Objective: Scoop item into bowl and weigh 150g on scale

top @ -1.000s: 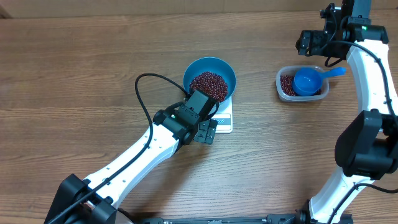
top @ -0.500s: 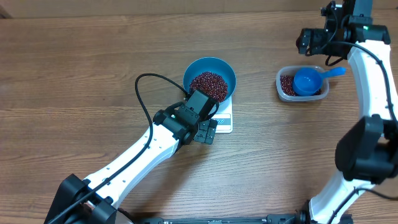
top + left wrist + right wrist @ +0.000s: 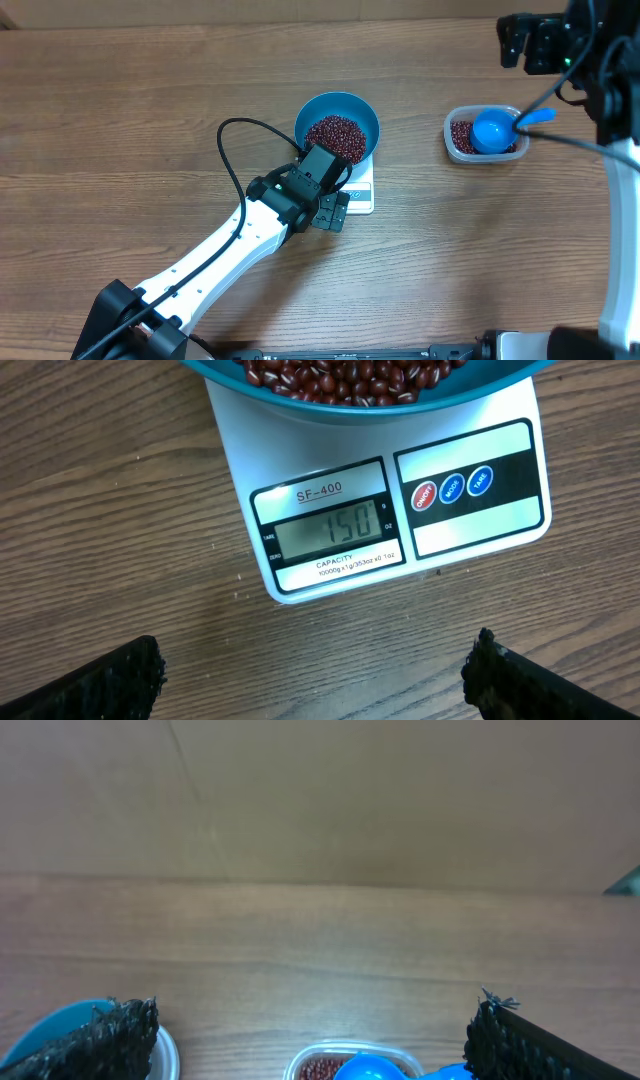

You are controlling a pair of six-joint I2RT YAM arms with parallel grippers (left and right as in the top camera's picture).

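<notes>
The blue bowl [image 3: 337, 125] stands on the white scale [image 3: 362, 192], filled with a heap of red-brown beans [image 3: 335, 135]. In the left wrist view the scale [image 3: 470, 510] shows 150 on its display, with the bowl's rim [image 3: 350, 410] and beans [image 3: 340, 375] at the top edge. My left gripper [image 3: 332, 210] hovers just in front of the scale, open [image 3: 315, 675], with bare wood between its fingers. My right gripper [image 3: 515, 42] is raised at the far right, open [image 3: 315, 1035] and holding nothing, above and behind the tub.
A clear plastic tub [image 3: 485, 137] with leftover beans sits at the right, and a blue handled scoop [image 3: 492, 130] rests in it. The right wrist view shows the tub [image 3: 312, 1065] and scoop [image 3: 375, 1070] at its bottom edge. A black cable [image 3: 235, 160] loops over the table left of the bowl.
My right arm has swung up and to the right, away from the tub. The left arm, bowl and scale have not moved.
</notes>
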